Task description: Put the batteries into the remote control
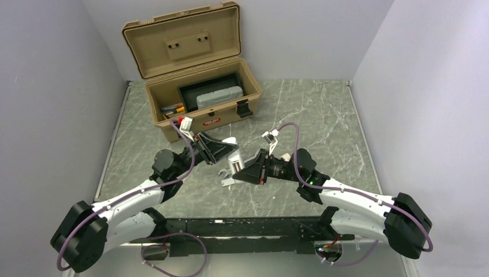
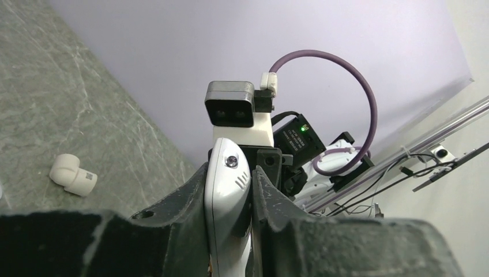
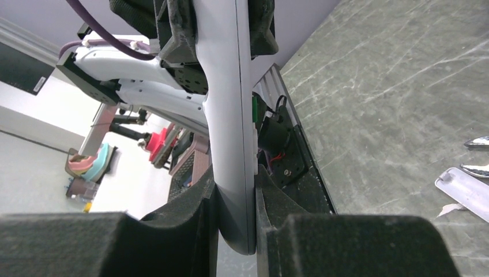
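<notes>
1. Remote control [image 1: 233,157] hung in the air above the green marbled surface [image 1: 323,115], in front of the open toolbox [image 1: 202,86], gripped at both ends.
2. Left tool [image 1: 225,151] was clamped on one end: in the left wrist view its two dark fingers [image 2: 190,202] pressed against both flat sides of the slim white bar [image 2: 228,196], whose rounded end rose beyond them.
3. Right tool [image 1: 247,171] was clamped on the other end: in the right wrist view the bar [image 3: 228,115] ran upright out of the right tool [image 3: 236,190] to the left tool [image 3: 219,23] at the top of the picture.
4. Below the remote, a silver open-ended wrench [image 1: 222,173] lay on the surface, with a flat white strip [image 1: 228,182] just beside it; the wrench's jaw tips [image 3: 476,156] and the strip [image 3: 467,191] showed at the right edge of the right wrist view.
5. A small white curved plastic piece [image 2: 72,175] carrying a printed label lay on the surface, well apart from the remote.
6. The tan toolbox stood with its lid up; inside were a dark tray holding a grey case [image 1: 219,98] and, at the left, small yellow-tipped cylinders [image 1: 173,108], perhaps batteries, though too small to tell.
</notes>
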Motion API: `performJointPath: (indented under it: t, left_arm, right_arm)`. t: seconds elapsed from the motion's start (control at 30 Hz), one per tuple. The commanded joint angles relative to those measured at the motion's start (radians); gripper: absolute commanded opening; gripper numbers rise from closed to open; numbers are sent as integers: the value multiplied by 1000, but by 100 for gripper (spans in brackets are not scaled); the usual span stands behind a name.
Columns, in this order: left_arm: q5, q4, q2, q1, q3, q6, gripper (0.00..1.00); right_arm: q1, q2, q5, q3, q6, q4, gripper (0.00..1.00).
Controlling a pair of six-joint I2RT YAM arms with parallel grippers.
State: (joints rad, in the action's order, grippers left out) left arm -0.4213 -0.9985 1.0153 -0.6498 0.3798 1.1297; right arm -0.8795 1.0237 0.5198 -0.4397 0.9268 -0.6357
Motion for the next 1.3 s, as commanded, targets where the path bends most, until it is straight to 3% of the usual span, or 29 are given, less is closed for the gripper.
performJointPath:
  t: [0.0, 0.07, 0.13, 0.23, 0.27, 0.37, 0.5, 0.6, 0.77, 0.87, 0.97, 1.07, 1.27]
  left_arm:
    - [2, -57, 6, -5, 30, -5, 17]
    - [-7, -52, 10, -5, 32, -4, 1]
    - [-20, -56, 19, 2, 28, 19, 0]
    - [-36, -154, 46, 52, -22, 82, 0]
    - [-49, -175, 56, 70, -31, 100, 0]
    - [-105, -137, 68, 115, -38, 109, 0]
    - [-123, 25, 2, 174, -69, 64, 0]
    - [-129, 217, -103, 246, -85, 4, 0]
    - [-41, 808, -350, 390, -18, -173, 0]
    - [-31, 1010, -446, 472, 45, -262, 0]
    - [-89, 1066, -478, 550, 50, -283, 0]
    - [-115, 1034, -468, 556, 30, -263, 0]
    - [-152, 950, -437, 563, 13, -229, 0]
  right_arm:
    - [-6, -11, -11, -39, -7, -70, 0]
    - [-5, -16, -19, -40, -19, -52, 0]
    - [-6, -31, -48, -52, -51, 16, 4]
    - [-6, -80, -142, -72, -125, 153, 61]
    - [-7, -105, -184, -79, -160, 213, 73]
    - [-5, -187, -336, -98, -256, 367, 85]
    - [-4, -238, -441, -136, -356, 519, 87]
    - [-2, -193, -404, -163, -389, 597, 82]
    - [60, -53, -292, -102, -353, 512, 68]
    - [71, 51, -281, -137, -377, 529, 60]
    - [63, 151, -281, -167, -387, 528, 53]
    - [51, 238, -268, -161, -367, 481, 50]
    - [-49, 365, -342, -186, -395, 456, 52]
